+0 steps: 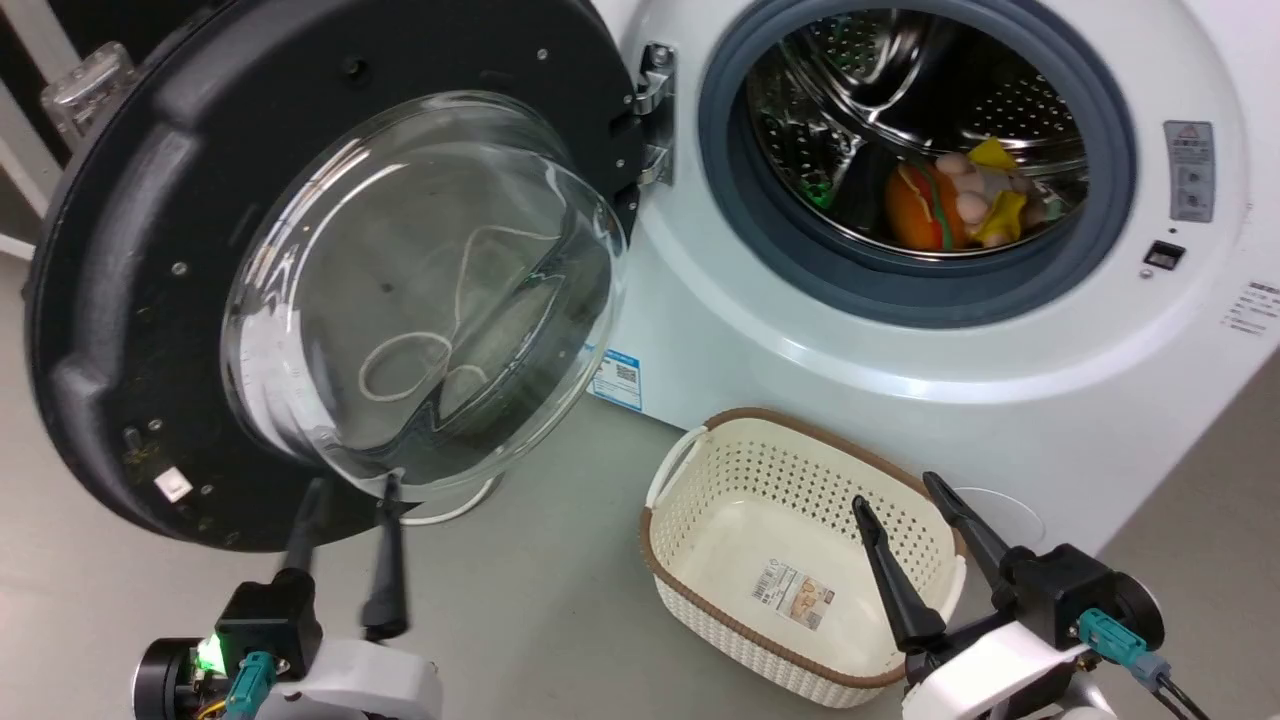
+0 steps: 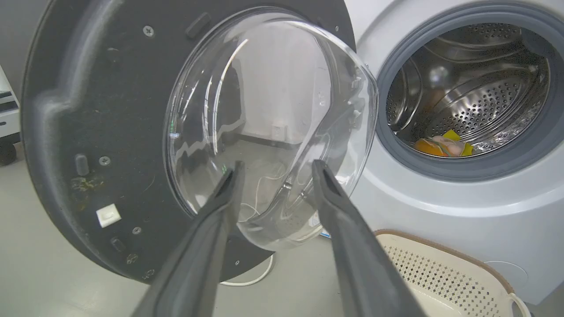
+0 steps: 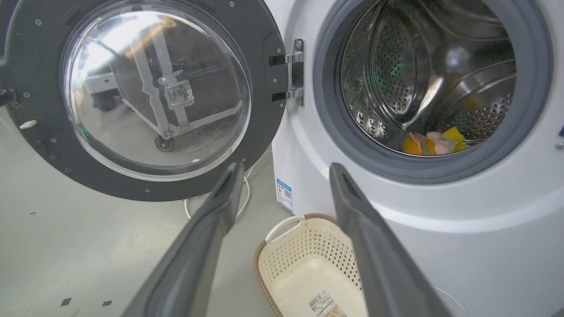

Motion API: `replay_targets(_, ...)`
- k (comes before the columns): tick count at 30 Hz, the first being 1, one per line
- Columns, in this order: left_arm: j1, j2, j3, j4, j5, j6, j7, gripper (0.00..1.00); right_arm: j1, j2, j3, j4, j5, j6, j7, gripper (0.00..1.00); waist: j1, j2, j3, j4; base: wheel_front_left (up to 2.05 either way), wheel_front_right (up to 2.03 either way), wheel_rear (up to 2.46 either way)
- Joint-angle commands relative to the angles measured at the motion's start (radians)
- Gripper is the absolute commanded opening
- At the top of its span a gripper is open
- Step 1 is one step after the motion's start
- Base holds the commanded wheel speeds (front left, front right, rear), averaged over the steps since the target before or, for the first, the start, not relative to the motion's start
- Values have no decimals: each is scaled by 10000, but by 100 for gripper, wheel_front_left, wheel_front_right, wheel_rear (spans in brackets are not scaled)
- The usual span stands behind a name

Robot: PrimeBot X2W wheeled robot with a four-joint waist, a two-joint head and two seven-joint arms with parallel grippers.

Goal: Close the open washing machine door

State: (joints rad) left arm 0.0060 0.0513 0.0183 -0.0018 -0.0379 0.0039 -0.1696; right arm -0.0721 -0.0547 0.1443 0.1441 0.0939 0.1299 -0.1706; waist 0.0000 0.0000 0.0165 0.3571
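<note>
The washing machine door (image 1: 150, 300) (image 2: 97, 114) (image 3: 264, 110), round and black-framed with a bulging clear glass bowl (image 1: 420, 290), stands swung wide open to the left of the white washer (image 1: 800, 340) on its hinge (image 1: 655, 110). My left gripper (image 1: 350, 490) (image 2: 275, 169) is open, its tips just under the bowl's lower edge; whether they touch it I cannot tell. At the lower right my right gripper (image 1: 900, 490) (image 3: 286, 169) is open and empty above the basket, apart from the door.
A cream perforated basket (image 1: 700, 470) (image 3: 273, 268) with a brown rim sits on the grey floor before the washer. Inside the steel drum (image 1: 920, 130) lie colourful soft toys (image 1: 965, 195). A white cable (image 2: 251, 279) curls on the floor under the door.
</note>
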Motion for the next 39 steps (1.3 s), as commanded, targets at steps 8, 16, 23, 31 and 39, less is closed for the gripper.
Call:
replay_targets(8,12,-6,402,-251,-295,-231,-263,0,-185,33,83,154,227,6,-254,100,0,0,25,380,0,0,0)
replay_targets(16,-749,443,1441,-1316,-752,-913,-431,0,-50,37,62,233,279,6,-422,100,0,0,45,748,0,0,0)
replay_targets(23,-2396,1413,2389,-838,-2334,-1158,-577,0,85,39,-146,228,211,7,-568,100,0,0,244,1042,0,0,0)
replay_targets(31,-4797,2797,3382,1759,-5597,-1255,697,0,-9,42,-383,96,182,7,-734,100,0,0,671,957,0,0,0)
replay_targets(39,-6528,3926,4054,4943,-8809,-1251,3654,0,-263,25,-441,199,173,8,-902,100,0,0,1052,796,0,0,0)
